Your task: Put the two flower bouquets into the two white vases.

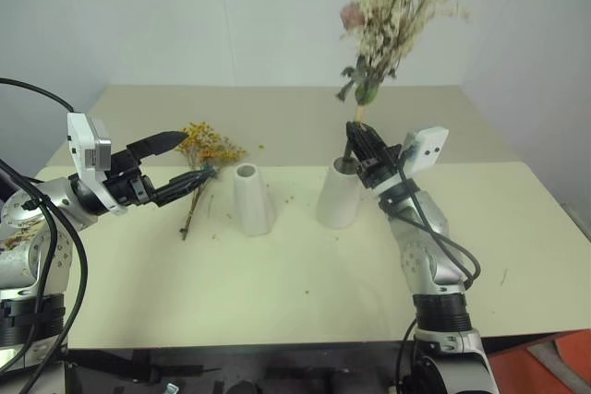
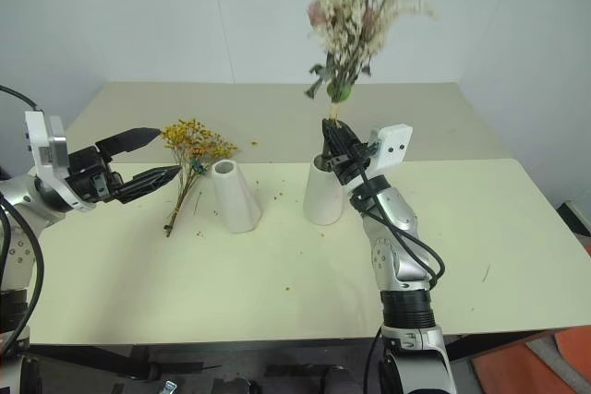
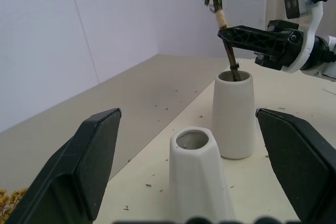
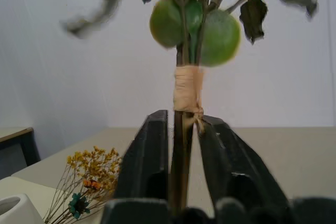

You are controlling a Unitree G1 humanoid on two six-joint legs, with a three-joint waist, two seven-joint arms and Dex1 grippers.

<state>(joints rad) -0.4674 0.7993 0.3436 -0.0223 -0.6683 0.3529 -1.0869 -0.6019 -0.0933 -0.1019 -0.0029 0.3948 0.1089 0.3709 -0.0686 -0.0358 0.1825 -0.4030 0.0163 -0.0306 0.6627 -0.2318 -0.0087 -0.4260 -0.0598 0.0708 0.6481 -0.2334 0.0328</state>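
Note:
The cream-white bouquet [image 1: 392, 6] with a pink rose stands upright, its dark stem [image 4: 182, 145] down inside the wider white vase [image 1: 339, 193]. My right gripper [image 1: 355, 140] sits just above that vase's mouth, its fingers slightly apart on either side of the stem. To its left stands the slim white vase [image 1: 251, 198], with nothing in it. The yellow-orange bouquet [image 1: 205, 149] with a teal tie lies flat on the table left of the slim vase. My left gripper [image 1: 194, 156] hovers wide open well above the table, pointing toward the vases and holding nothing.
The cream table [image 1: 277, 283] carries scattered dried petal crumbs around the vases. Its front half and right side are bare. A white wall rises behind the far edge.

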